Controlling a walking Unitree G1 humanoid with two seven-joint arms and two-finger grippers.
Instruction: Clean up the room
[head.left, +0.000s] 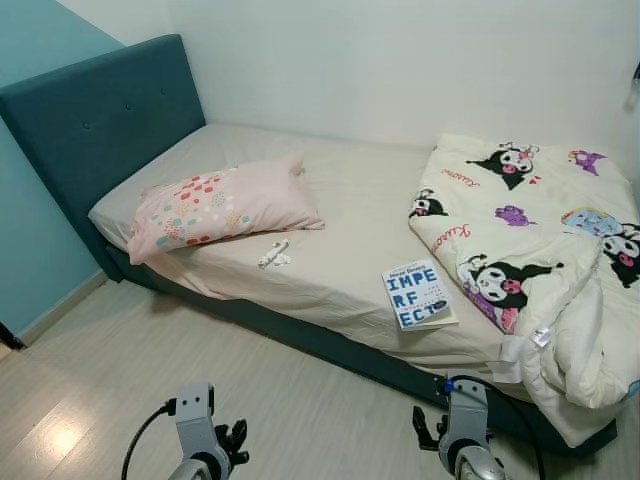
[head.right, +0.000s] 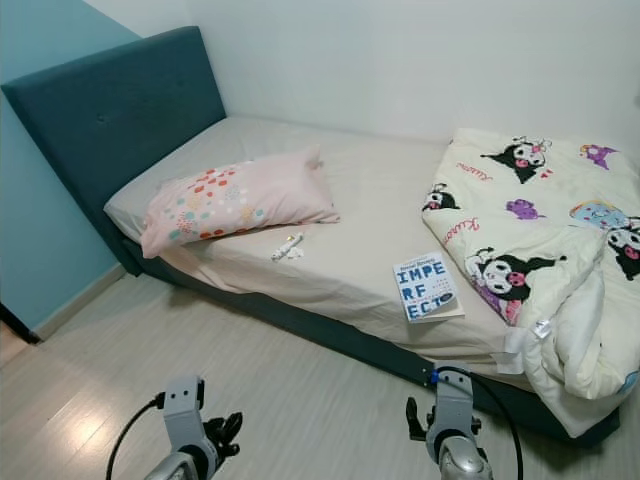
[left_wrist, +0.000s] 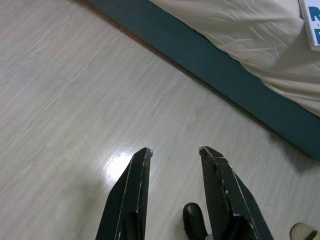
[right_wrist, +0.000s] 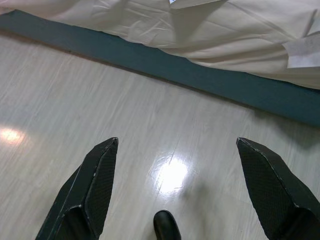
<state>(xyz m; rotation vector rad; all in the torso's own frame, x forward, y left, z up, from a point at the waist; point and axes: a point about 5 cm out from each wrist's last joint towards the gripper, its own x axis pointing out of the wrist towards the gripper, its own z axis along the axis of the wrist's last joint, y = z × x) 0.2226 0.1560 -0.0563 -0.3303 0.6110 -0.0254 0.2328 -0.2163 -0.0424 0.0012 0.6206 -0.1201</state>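
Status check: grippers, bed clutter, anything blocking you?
Left gripper and right gripper open, empty, above floor. Blue-and-white book and small white wrapper on beige sheet; cartoon-print duvet bunched at foot end. Nothing in the way.

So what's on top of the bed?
On the bed lie a pink spotted pillow, a small white thing, a book and a crumpled cartoon blanket. Anything under the blanket is hidden.

Both grippers (left_wrist: 175, 152) (right_wrist: 177, 145) low, jaws apart
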